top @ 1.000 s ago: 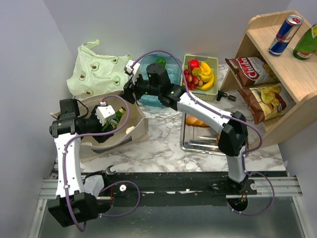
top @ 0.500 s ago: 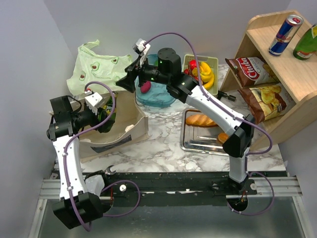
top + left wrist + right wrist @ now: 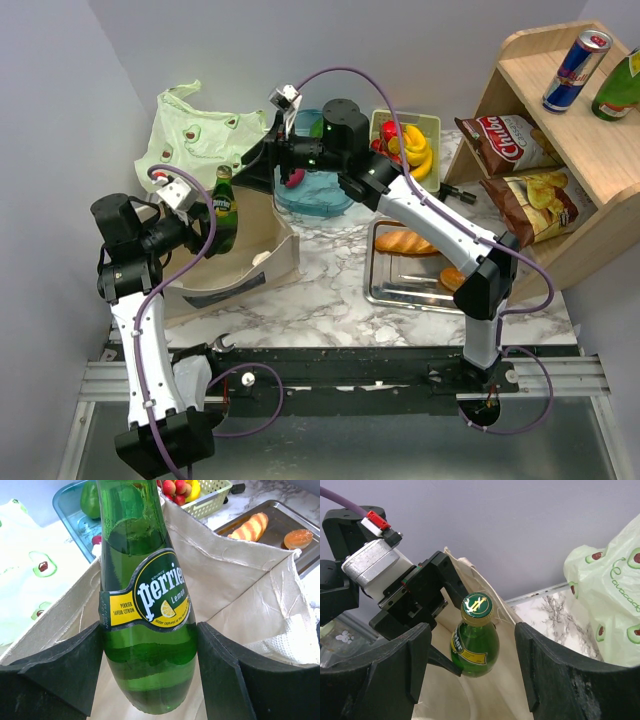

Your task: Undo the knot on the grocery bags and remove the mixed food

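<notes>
Smooth bottle [image 3: 145, 605] could slip
My left pincer [image 3: 150, 645] clamps the bottle over the tote [image 3: 240, 580] (right pincer [image 3: 470, 635] gapes, empty).

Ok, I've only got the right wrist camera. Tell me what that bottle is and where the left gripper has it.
Observer: A green Perrier bottle, lemon on the label. The left gripper clamps its body just below that label.
Operator: Now tell me what's past the tote.
Observer: On the right arm's side of the beige tote lies a metal tray holding a bread loaf and a bun.
Operator: And place my right gripper for me.
Observer: From above, the right gripper hovers open between the pale green bag and a blue tub holding a magenta-red vegetable.
</notes>
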Controlling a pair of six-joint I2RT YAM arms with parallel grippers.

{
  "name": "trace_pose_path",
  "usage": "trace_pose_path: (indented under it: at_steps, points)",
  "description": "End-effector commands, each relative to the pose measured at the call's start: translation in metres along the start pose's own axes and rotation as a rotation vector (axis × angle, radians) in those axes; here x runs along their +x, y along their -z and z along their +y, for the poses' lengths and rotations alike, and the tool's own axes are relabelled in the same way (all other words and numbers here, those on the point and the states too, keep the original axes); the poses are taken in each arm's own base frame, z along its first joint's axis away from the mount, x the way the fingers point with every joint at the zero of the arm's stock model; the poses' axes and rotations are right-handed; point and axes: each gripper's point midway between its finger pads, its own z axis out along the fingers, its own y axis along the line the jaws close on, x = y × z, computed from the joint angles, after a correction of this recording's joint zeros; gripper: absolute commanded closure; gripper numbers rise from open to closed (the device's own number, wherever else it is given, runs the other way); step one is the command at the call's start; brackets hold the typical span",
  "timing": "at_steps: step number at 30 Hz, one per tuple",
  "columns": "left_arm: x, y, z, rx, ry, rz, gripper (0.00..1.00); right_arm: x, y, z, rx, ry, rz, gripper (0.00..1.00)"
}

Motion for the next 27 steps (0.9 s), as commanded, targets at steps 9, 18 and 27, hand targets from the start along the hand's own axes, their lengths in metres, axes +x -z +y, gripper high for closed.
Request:
trace_pose_path:
  at_steps: [9,18,27]
  points:
    - [-0.043,0.001,-0.022,0.098,-0.116,-0.13,1.0,0.006,-0.028,0.012,-0.069,0.024,-0.027,0.26]
    - [-0.043,-0.001,-0.026,0.112,-0.119,-0.135,1.0,0.001,-0.043,0.019,-0.081,0.032,-0.071,0.5]
    - [-0.042,-0.002,-0.026,0.114,-0.124,-0.134,1.0,-0.001,-0.045,0.022,-0.079,0.033,-0.082,0.93]
